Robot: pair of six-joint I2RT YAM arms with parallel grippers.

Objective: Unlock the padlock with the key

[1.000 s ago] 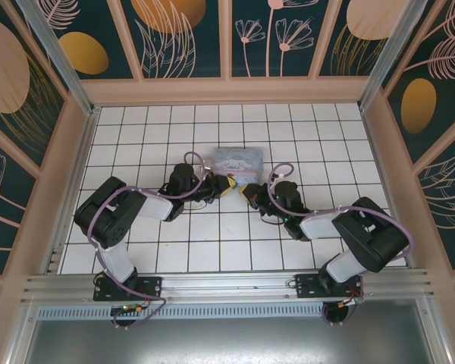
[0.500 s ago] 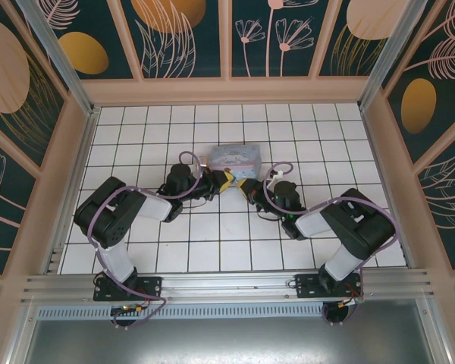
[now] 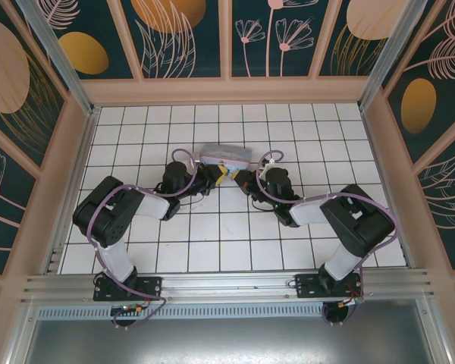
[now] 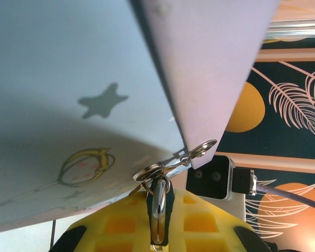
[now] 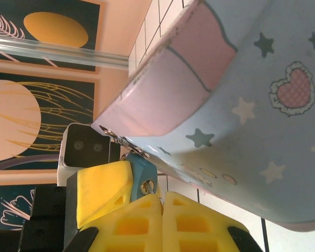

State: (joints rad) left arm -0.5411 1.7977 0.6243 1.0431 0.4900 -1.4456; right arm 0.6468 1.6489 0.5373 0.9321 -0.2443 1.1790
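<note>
Left claw pinches the padlock; right claw, closed, touches it, arms outstretched.

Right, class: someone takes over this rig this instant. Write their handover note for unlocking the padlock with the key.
Left gripper: shut on the padlock, gripping its silver shackle just under the hasp of the tin box.
Right gripper: shut, fingertips up against the blue padlock body; the key itself cannot be made out.
Tin box: tipped up on one edge between the two arms.
Done: both grippers are at the padlock.
Left: seat and turn the key, then free the shackle from the hasp.
</note>
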